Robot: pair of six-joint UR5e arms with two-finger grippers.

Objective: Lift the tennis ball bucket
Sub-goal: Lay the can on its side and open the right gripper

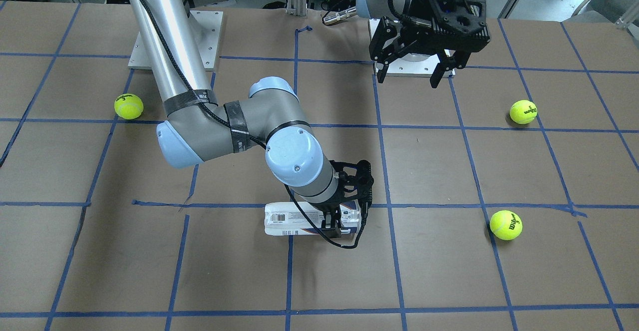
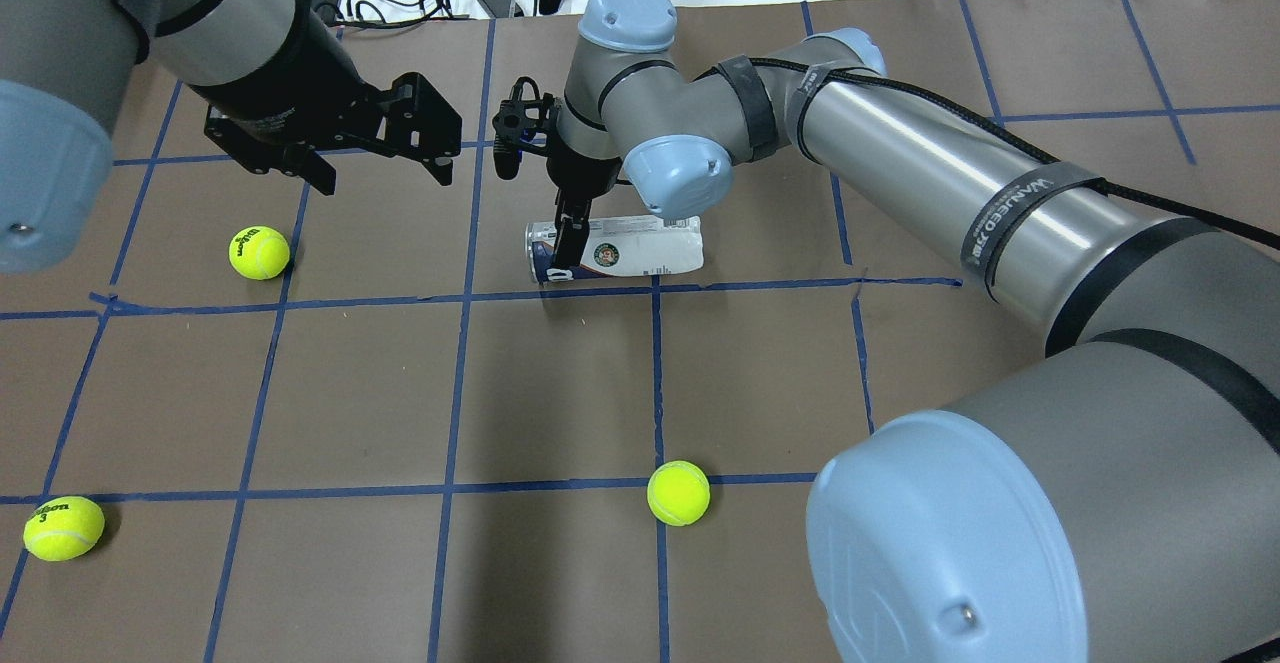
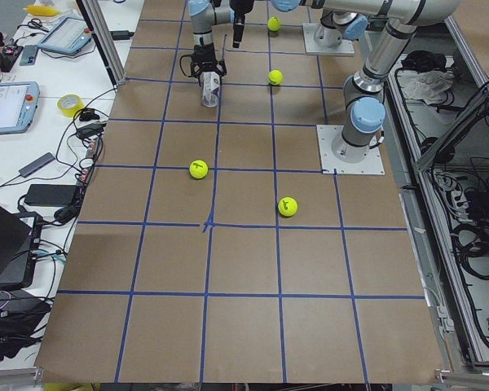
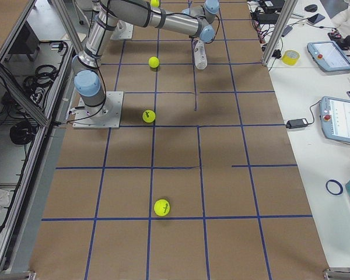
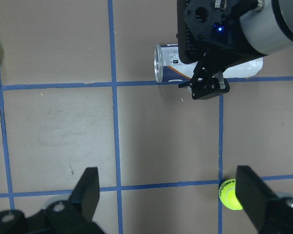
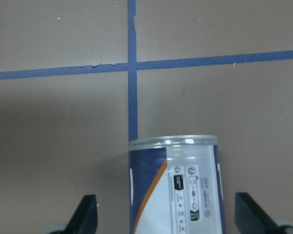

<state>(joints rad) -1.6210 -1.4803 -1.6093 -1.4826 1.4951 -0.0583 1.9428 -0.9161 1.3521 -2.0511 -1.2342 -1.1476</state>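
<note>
The tennis ball bucket (image 1: 292,218) is a clear can with a white and navy label. It lies on its side on the brown table, and shows in the overhead view (image 2: 640,248) too. My right gripper (image 1: 340,223) is lowered over its metallic-rim end. In the right wrist view the can (image 6: 176,195) sits between the two fingers (image 6: 86,214), with a gap on each side, so the gripper is open. My left gripper (image 2: 385,178) hangs open and empty above the table, apart from the can. The left wrist view looks down on the can (image 5: 163,63).
Four yellow-green tennis balls lie on the table: one (image 2: 259,252) under my left gripper's side, one (image 2: 63,527) at the near left, one (image 2: 678,492) near the middle, one at the near right. Blue tape lines grid the table. My right arm (image 2: 900,163) reaches across the table's middle.
</note>
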